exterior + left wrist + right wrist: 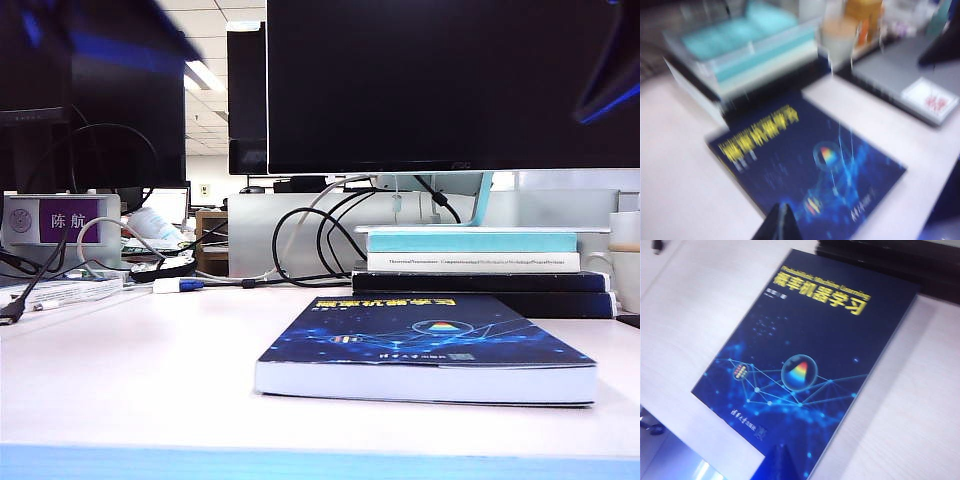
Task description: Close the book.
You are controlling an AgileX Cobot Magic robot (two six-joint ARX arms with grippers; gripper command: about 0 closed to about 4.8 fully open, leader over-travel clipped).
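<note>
Well, we see the thick dark-blue softcover book lying shut, lower centre, on the white counter; left gripper and right gripper hover above, jaws unreadable. Next: pull clear.

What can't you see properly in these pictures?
- Left claw: the left wrist view is blurry and the picture's edge cuts it off, so open or shut is unclear.
- Right claw: only a dark tip shows at the right wrist view's edge.
- The book: its yellow title smears in the left wrist view.
- Exterior view: both claws are blurred and show only in part in the top corners.
</note>
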